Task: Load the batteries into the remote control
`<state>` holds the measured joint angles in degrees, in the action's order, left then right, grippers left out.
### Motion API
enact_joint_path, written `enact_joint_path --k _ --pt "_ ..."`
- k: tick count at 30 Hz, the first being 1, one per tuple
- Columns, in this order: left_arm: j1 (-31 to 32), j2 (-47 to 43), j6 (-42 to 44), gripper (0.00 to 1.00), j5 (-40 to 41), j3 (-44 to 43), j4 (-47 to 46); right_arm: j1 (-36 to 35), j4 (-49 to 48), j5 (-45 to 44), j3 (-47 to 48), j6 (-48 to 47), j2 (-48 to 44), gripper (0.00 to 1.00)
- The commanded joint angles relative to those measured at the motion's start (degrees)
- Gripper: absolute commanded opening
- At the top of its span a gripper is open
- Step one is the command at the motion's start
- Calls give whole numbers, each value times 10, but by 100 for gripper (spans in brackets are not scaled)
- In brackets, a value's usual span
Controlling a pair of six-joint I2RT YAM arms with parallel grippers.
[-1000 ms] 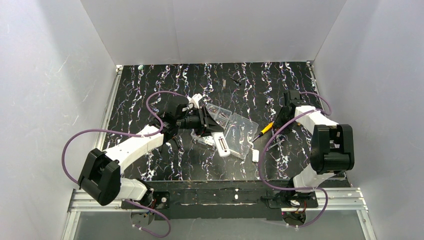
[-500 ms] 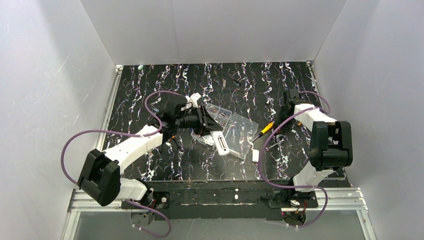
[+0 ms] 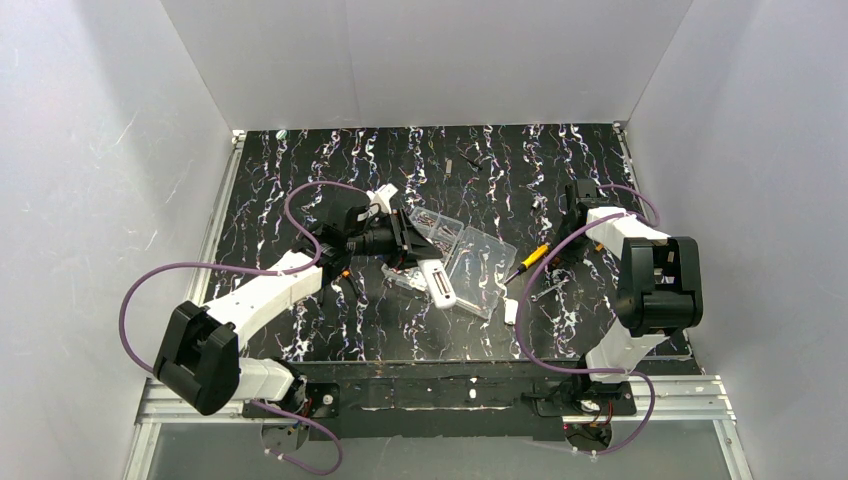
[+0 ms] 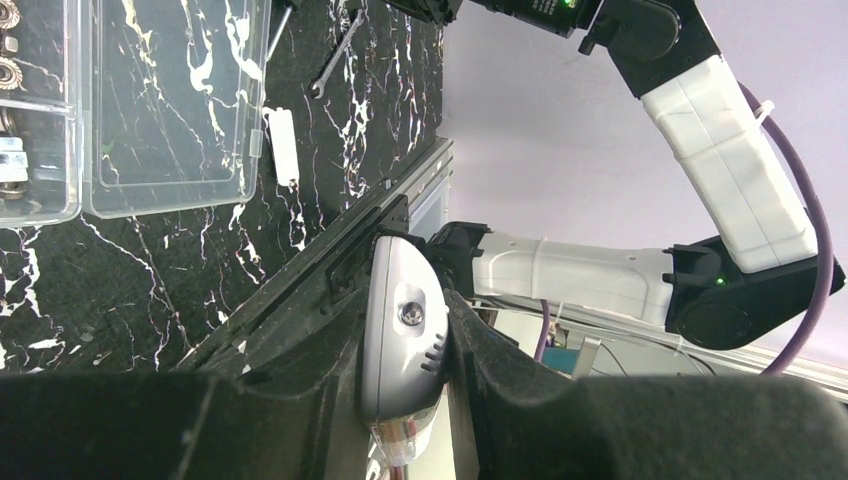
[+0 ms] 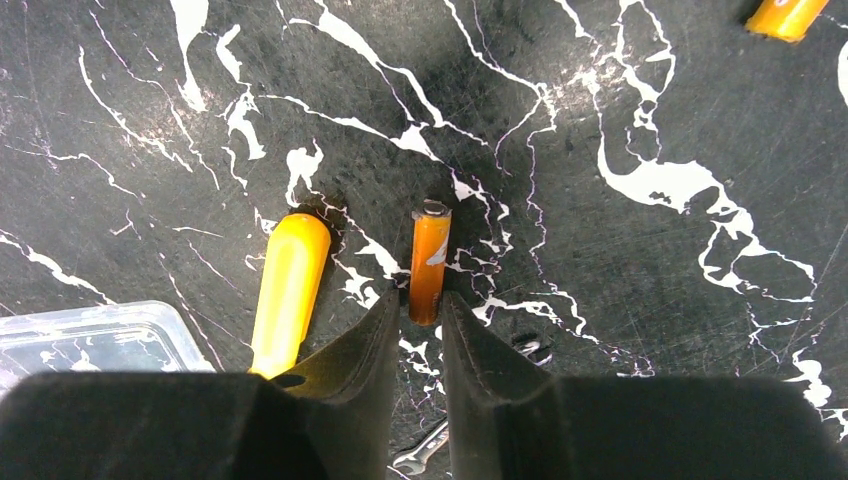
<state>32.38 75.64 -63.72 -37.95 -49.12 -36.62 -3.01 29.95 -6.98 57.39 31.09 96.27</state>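
Note:
The white remote control (image 4: 398,360) sits edge-on between the fingers of my left gripper (image 4: 405,310), which is shut on it. From above, the remote control (image 3: 440,287) sticks out of the left gripper (image 3: 412,257) over the clear box. An orange battery (image 5: 430,262) lies on the black table. The tips of my right gripper (image 5: 417,305) press on both sides of its near end. A second battery (image 5: 787,15) lies at the top right edge of the right wrist view. The right gripper (image 3: 562,250) is low at the table's right side.
A yellow-handled screwdriver (image 5: 287,290) lies just left of the gripped battery, also visible from above (image 3: 530,257). The clear compartmented box (image 3: 472,258) stands open mid-table. A small white cover piece (image 3: 510,311) lies near the front edge. A small wrench (image 5: 430,455) lies under the right fingers.
The right gripper's jaws have narrowed onto the battery and the right arm has shifted slightly. The left arm has drawn back a little to the left, still holding the remote control.

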Motion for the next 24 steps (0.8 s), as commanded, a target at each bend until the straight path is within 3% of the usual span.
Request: enact_joint_path --k 1,9,18,21,24 --pt "-3 -26 -2 0 -26 4 -17 3 1 -10 0 -4 15 29" --pt "-4 -23 -2 0 -26 -1 -13 3 7 -15 -7 -7 -17 19" --pt "-4 2 -7 0 -27 -27 -8 3 14 -7 -21 -20 -210 1" --pt "-4 7 -6 0 -22 -28 -6 3 -18 57 -45 -21 -283 1" --pt "-4 8 -8 0 -18 -27 -8 -2 -87 181 -86 -43 -336 1"
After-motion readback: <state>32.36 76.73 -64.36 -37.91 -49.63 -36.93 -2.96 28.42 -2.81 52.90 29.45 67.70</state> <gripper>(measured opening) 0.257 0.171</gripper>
